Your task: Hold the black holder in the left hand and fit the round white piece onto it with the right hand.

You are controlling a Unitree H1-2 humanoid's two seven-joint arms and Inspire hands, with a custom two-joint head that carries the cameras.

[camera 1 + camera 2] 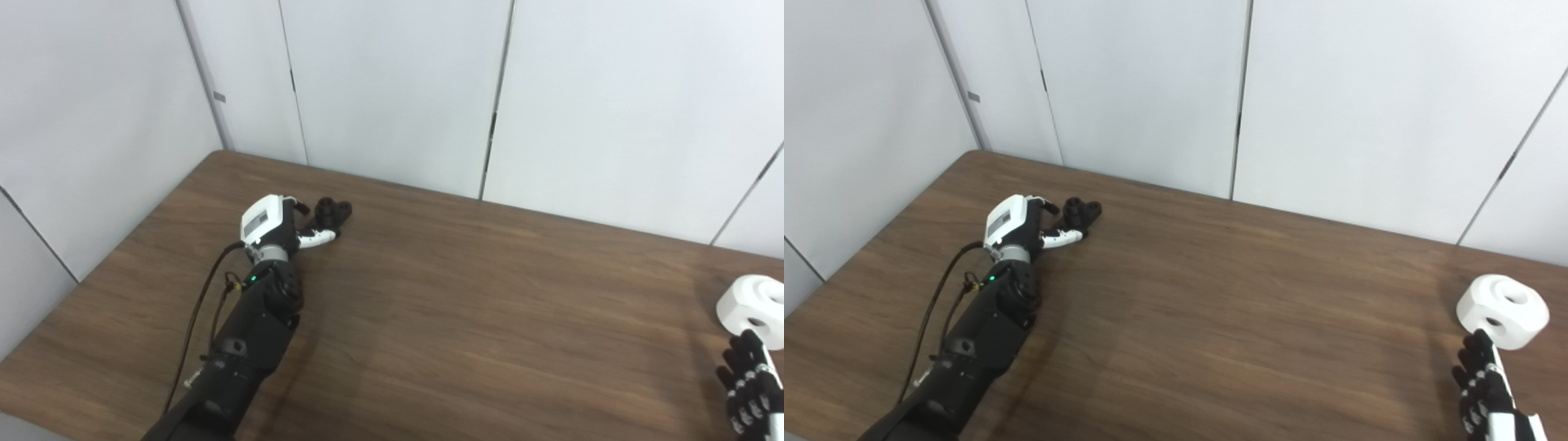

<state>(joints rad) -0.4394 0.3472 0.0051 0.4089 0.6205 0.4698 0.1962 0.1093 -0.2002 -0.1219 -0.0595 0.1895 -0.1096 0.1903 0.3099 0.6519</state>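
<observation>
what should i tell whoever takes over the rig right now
Left hand: at the black holder on the table's far left, fingers around it; grip not clear, holder not lifted.
Right hand: near right edge, fingers straight, tips by the white piece, holding nothing.
Done: both hands have reached their parts.
Left: grasp and lift the holder, pick up the white piece, bring them together and fit it on.

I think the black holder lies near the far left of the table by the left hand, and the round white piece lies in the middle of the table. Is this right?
Not quite. The black holder is indeed near the far left of the table, by the left hand. But the round white piece lies at the right edge, just beyond the right hand, as the right eye view shows.
</observation>
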